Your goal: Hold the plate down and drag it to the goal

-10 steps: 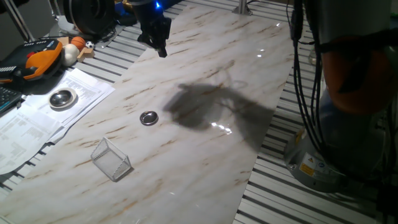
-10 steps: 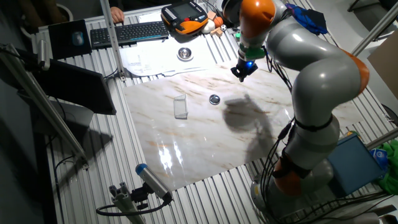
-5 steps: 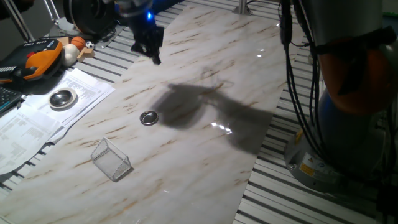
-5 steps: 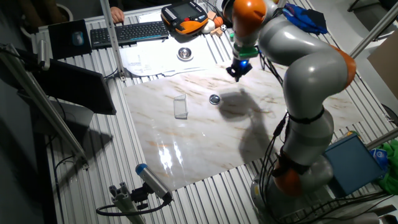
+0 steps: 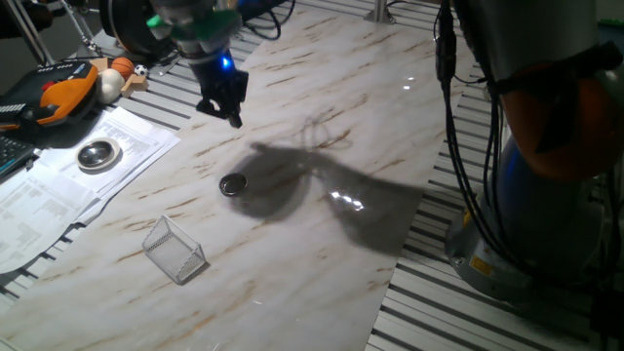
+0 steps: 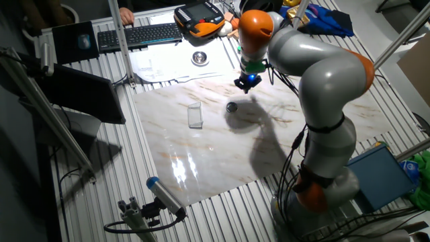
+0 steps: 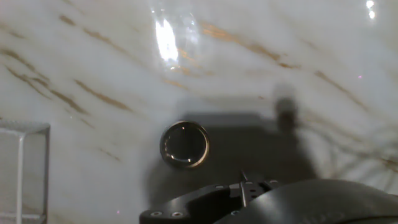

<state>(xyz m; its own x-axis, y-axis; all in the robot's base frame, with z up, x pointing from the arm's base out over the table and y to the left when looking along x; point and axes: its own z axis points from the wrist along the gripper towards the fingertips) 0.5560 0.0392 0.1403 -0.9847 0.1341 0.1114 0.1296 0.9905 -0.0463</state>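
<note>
The plate is a small shiny silver disc with a darker centre, lying flat on the marble tabletop. It also appears in the other fixed view and in the middle of the hand view. My gripper hangs above the table, behind the plate and clear of it, with its fingers pressed together into one tip and nothing held. The arm's shadow covers the plate. The goal, a small wire-mesh box, stands nearer the front left and shows at the hand view's left edge.
A larger round silver dish rests on papers left of the marble. An orange teach pendant and a keyboard lie beyond it. The robot's base and hanging cables stand at the right.
My gripper has moved left and lower, closing in on the plate. Its shadow has slid over the plate. Plate and goal have not moved.
</note>
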